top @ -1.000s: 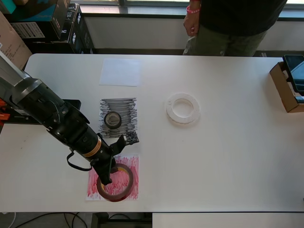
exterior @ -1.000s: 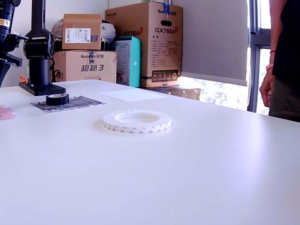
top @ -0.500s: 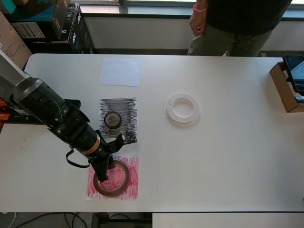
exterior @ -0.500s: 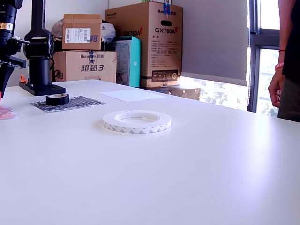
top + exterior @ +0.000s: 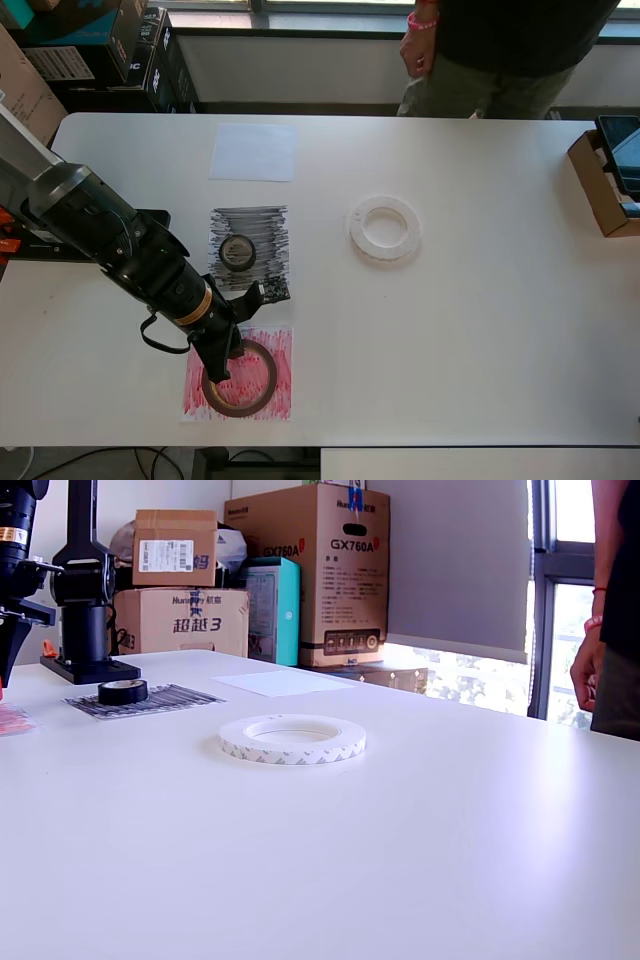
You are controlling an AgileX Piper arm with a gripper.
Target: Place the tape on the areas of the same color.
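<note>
Brown roll (image 5: 240,378) flat on red patch (image 5: 275,350), hole up; end effector (image 5: 222,358) straddles rim, grip unclear

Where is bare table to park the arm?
Free: the wide stretch between the white tape ring and the cardboard box. Crowded: the black patch, red patch and gripper.

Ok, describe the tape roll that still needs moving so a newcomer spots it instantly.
Start at the white table. Near its middle, on bare tabletop, lies the white tape ring. Unlike the black roll and the brown roll, it sits on no coloured patch.
</note>
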